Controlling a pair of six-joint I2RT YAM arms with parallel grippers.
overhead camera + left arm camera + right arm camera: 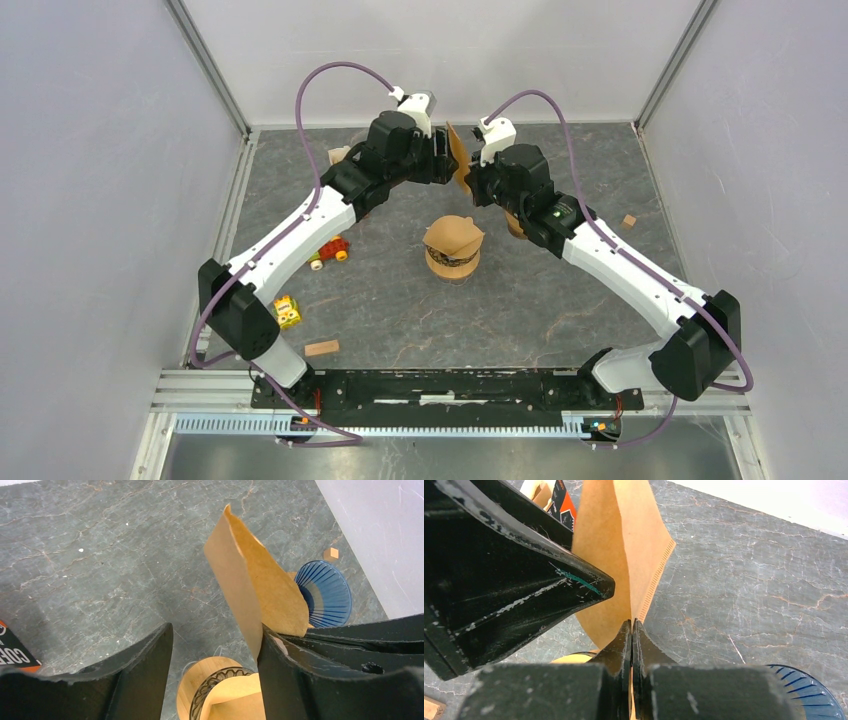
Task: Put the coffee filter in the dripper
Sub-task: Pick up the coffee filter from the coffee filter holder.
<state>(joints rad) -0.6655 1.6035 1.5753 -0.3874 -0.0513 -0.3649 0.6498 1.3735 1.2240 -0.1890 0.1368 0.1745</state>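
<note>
ok, coffee filter (255, 585) long axis points 12 o'clock, left wrist view. right gripper (631, 630) clamps it; left gripper (216, 630) spread wide, empty.

The marbled table (400, 310) carries a wooden filter holder (453, 250), a blue dripper (327, 597) (small wooden cube (628, 221) near it), a toy car (330, 250), a yellow block (287, 312) and a wooden slab (321, 348).

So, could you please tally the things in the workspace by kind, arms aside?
Coffee filter, held: 1
Filter stand, stacked: 1
Blue dripper: 1
Wooden blocks: 2
Small toys: 2
Packet: 1
Total: 8
</note>
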